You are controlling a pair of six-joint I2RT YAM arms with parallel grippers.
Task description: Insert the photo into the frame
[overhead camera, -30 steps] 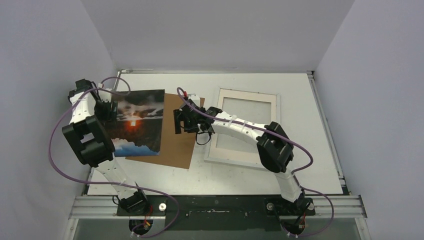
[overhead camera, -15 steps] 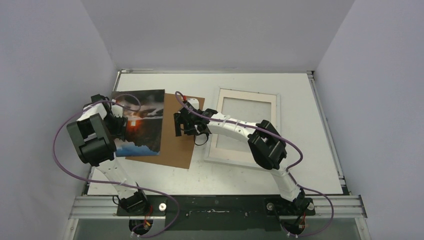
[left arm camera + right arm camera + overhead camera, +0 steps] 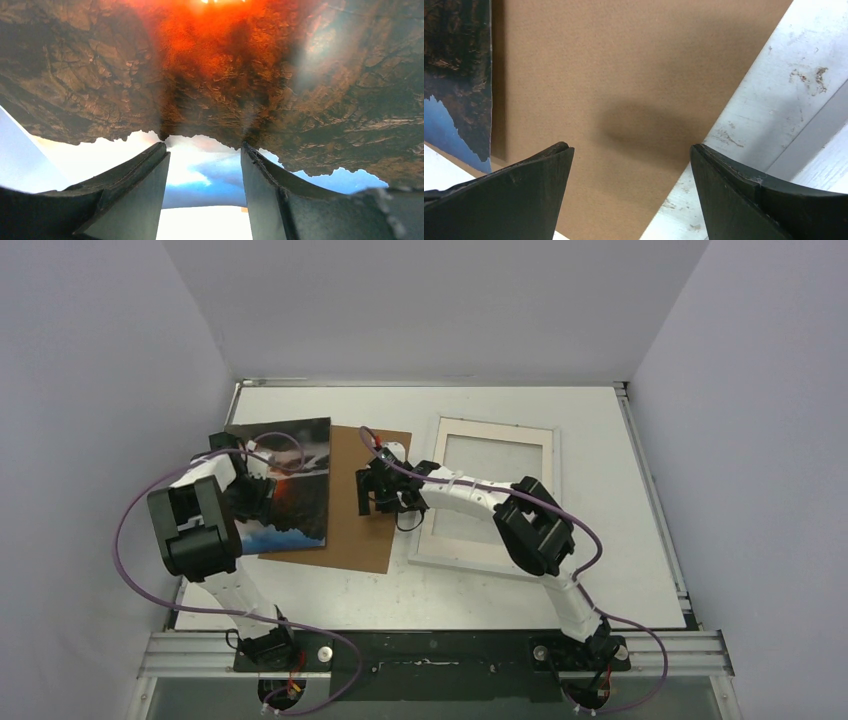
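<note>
Only overhead shows the whole frame

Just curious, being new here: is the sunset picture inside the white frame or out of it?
Out. The photo lies partly on the brown board, left of the frame, which holds no picture.

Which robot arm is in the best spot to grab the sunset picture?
Probably left. The left gripper hangs right over the photo, jaws apart; the right gripper is over the brown board.
</note>
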